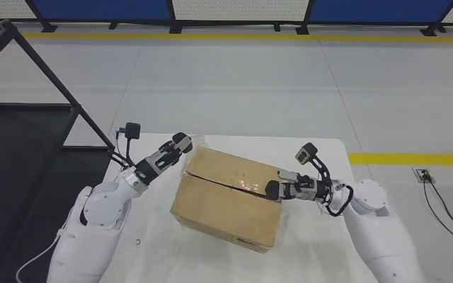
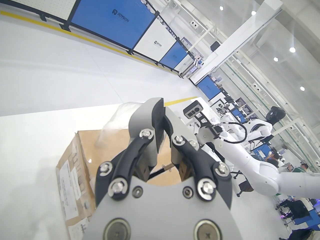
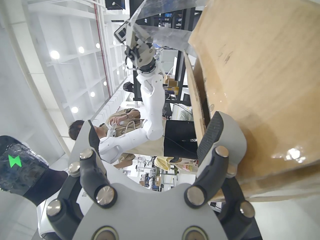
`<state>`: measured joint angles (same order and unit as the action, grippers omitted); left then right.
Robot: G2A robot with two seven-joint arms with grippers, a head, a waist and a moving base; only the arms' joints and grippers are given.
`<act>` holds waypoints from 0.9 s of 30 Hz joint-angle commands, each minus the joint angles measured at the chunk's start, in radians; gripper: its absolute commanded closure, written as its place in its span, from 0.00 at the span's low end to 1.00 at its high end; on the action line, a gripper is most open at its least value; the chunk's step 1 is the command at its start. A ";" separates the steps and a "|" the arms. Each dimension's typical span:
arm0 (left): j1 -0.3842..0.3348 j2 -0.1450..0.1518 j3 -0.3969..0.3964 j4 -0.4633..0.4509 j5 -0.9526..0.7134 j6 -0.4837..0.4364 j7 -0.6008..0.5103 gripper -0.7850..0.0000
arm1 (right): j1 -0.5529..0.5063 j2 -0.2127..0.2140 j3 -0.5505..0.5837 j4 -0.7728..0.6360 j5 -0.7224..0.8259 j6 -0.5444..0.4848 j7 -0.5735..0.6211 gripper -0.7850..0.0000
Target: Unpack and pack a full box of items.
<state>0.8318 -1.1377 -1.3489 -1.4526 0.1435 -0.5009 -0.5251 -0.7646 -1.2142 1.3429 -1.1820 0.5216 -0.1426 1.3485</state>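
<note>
The box [image 1: 225,205] blocks the middle of your table [image 1: 276,150]. You can pass along the far edge, but a loose tape strip [image 3: 172,34] arches over one top corner.

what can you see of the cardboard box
The cardboard box is plain brown, with printed labels on one side, sitting askew on the white table. Its top flaps are parted along the seam. A clear tape strip is peeled up, pinched by the left gripper; the open right gripper touches its top edge.
</note>
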 commanded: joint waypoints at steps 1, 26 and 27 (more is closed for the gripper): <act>-0.004 0.000 0.004 0.003 0.001 0.000 -0.001 1.00 | -0.035 0.006 0.023 -0.049 0.017 0.004 -0.016 0.00; -0.019 0.000 0.033 0.013 0.001 -0.008 -0.003 1.00 | -0.037 0.031 -0.027 -0.066 -0.129 0.136 -0.173 0.00; -0.017 0.001 0.032 0.010 0.002 -0.008 -0.002 1.00 | -0.030 0.030 -0.033 -0.055 -0.129 0.136 -0.176 0.00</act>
<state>0.8118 -1.1374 -1.3164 -1.4393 0.1446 -0.5084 -0.5286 -0.8035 -1.1829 1.3175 -1.2504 0.3922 -0.0068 1.1762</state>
